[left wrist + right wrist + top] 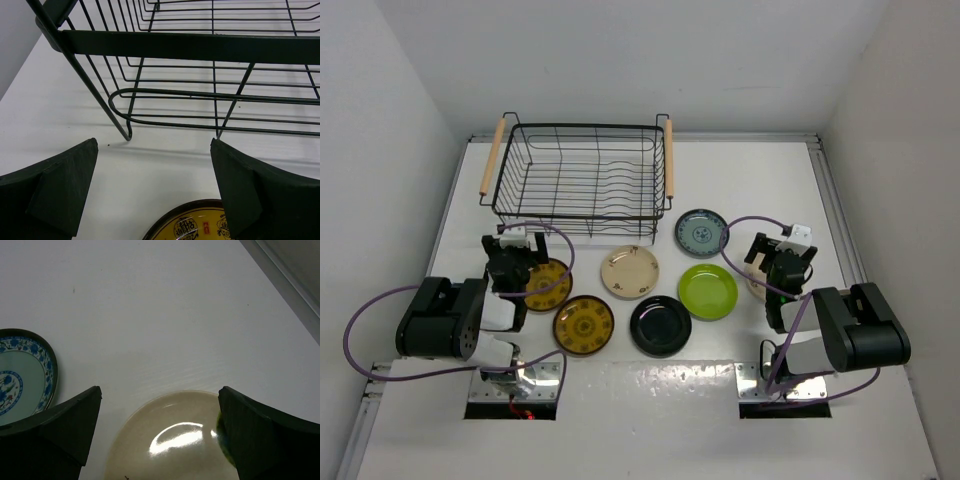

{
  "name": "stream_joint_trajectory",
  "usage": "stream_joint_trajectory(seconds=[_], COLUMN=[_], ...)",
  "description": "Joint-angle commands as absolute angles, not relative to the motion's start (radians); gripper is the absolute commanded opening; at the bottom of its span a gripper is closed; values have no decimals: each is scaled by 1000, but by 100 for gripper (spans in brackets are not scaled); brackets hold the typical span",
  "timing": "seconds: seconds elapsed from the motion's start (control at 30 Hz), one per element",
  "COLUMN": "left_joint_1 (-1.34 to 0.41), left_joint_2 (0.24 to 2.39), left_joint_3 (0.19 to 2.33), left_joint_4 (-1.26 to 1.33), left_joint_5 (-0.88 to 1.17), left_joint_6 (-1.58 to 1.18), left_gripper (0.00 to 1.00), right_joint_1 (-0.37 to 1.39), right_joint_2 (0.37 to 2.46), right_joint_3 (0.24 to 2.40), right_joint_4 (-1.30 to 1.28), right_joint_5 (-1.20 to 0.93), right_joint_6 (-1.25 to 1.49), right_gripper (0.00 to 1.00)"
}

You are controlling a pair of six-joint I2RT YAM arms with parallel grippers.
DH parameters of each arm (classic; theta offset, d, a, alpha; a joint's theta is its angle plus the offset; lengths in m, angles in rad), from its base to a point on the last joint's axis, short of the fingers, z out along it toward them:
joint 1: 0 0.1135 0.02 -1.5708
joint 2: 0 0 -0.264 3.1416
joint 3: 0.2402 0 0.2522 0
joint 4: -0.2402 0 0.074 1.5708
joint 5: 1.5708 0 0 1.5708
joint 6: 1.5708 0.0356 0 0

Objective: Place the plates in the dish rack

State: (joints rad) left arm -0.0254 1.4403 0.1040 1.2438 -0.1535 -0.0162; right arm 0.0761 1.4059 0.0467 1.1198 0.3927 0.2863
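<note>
Our left hand hangs spread wide over the far rim of a mustard-brown plate. That plate lies flat on the surface, just short of the dish rack. We judge the grip to be the main risk. A low, flat rim gives the fingers little to catch, so the plate may skid away or slip on the lift. The rack's near wall is close, and a plate carried too low could knock its wires.

In the middle, the second mustard-brown plate, cream plate, glossy black plate and lime green plate sit close together. Dragging one could shove its neighbour.

On the right, our right hand, also spread, hovers over another pale plate, with the teal-grey plate near its left. The pale plate's shiny glaze may slide under the fingers.

The dish rack holds nothing yet; every plate we can see lies on the surface in front of it.
</note>
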Motion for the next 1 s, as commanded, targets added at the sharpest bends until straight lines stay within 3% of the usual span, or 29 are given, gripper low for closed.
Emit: stream_joint_trajectory(seconds=[0.0,0.17,0.3,0.47,0.63,0.7,0.77,0.97], left_joint_1=[-31,-31,-20,-20,-20,-20,-29,-29], left_joint_2=[1436,1385,1165,904,710,668,667,762], left_joint_3=[120,136,195,167,256,317,365,633], left_joint_4=[1295,1229,962,727,360,217,145,-150], left_joint_5=[-141,-187,-206,-143,-69,-23,-46,-259], left_joint_6=[-29,-61,-58,-48,-40,9,83,280], left_gripper=[100,100,100,100,100,100,100,100], right_joint_1=[80,83,84,84,57,-38,-116,-397], right_joint_2=[1405,1326,1180,1054,1028,1090,1124,1229], right_joint_3=[-41,-25,89,195,478,610,740,789], right_joint_4=[1167,1119,759,509,4,-235,-308,-468], right_joint_5=[397,370,341,317,256,85,-91,-273], right_joint_6=[287,284,262,255,310,348,403,580], right_gripper=[100,100,100,100,100,100,97,100])
